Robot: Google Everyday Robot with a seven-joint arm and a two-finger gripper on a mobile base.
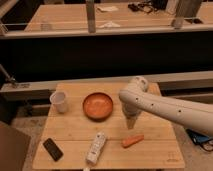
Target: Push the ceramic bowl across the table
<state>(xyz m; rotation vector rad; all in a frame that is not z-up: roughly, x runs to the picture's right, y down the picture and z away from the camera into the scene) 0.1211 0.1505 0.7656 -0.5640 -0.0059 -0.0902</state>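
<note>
Arm [170,111]: white, it comes in from the right edge of the view and goes over the right half of the table. It bends at a round joint [135,89] near the far side of the table, and from there the last part turns straight down.

Gripper [131,123]: it points down at the table top, just to the right of the bowl and apart from it. It holds nothing that I can see. Whether it is apart or together, I cannot tell from this view.

Ceramic bowl [98,106]: round, shallow, orange-brown inside and outside. It stands upright on the far half of the table, close to the middle, between the cup and the gripper. Nothing is visible inside it.

Table [155,150]: light wood made of planks, with a rectangular top.

Cup [59,102]: white, upright, near the far left corner, to the left of the bowl.

Phone [52,149]: black, flat, at the near left side.

White power strip [96,148]: it lies flat near the front edge, in front of the bowl.

Orange carrot-like object [132,141]: it lies in front of the gripper, apart from it.
</note>
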